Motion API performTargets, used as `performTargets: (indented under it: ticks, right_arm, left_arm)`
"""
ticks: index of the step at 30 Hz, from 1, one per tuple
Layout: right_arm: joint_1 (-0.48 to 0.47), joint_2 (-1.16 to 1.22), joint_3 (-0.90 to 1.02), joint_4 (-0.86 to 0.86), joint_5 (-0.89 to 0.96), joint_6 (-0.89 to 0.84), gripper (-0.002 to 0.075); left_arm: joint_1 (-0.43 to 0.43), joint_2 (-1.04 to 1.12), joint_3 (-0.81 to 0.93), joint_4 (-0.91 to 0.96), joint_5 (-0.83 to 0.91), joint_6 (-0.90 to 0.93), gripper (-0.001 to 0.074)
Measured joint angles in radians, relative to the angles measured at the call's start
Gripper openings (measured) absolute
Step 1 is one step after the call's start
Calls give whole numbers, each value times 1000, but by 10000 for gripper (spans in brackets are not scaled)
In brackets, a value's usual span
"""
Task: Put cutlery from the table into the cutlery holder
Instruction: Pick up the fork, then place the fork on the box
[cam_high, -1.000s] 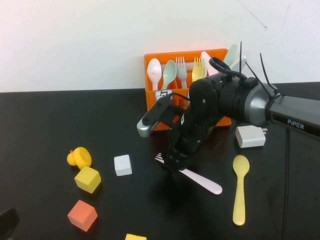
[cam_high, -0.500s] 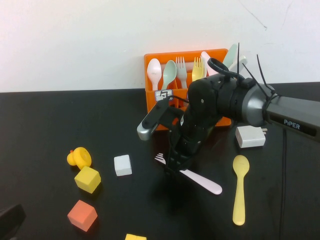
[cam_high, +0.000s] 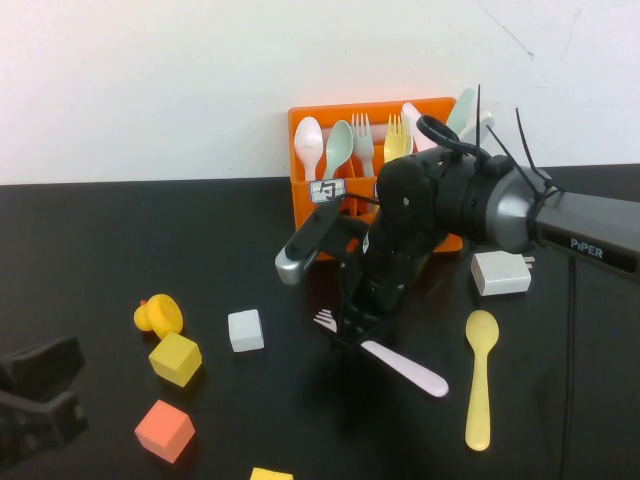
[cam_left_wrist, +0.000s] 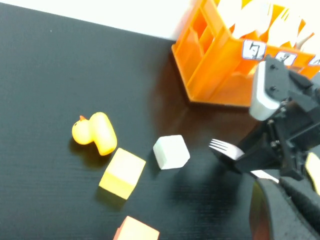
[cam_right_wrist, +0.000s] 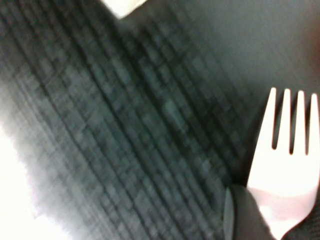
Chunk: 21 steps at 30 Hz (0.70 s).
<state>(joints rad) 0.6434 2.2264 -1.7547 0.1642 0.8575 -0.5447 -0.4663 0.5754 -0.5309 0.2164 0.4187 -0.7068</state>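
**Desk:** What do I see, left to right?

**Operator:** At the table's (cam_high: 100, 230) near left edge sits my left gripper (cam_high: 40, 400), raised and away from the work, its jaws together on nothing. Next come a yellow duck (cam_high: 158, 315), a yellow cube (cam_high: 175, 359), an orange cube (cam_high: 164, 430) and a white cube (cam_high: 245, 329).

**Desk:** And the right arm?

**Operator:** My right gripper (cam_high: 350, 335) points down at mid-table in front of the cutlery holder (cam_high: 310, 205), its jaws clamped on the pale pink fork (cam_high: 405, 367) just behind the tines. The fork's handle trails toward the right and its tines jut out to the left of the fingers.

**Desk:** The rest of the cutlery?

**Operator:** The yellow spoon (cam_high: 480, 385) lies flat on the table right of the fork, apart from it, bowl toward the wall. A white charger block (cam_high: 501, 272) sits beyond it. The orange holder stands against the wall, already stocked with upright spoons and forks.
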Motion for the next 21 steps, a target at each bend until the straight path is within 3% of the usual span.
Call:
performTargets:
  ticks: [12, 21]
  right_arm:
    - [0, -190, 9, 78, 57, -22, 249]
    - [0, -393, 9, 41, -161, -53, 249]
  left_arm:
    - [0, 57, 2, 92, -22, 46, -1]
    - [0, 57, 21, 103, -46, -9, -1]
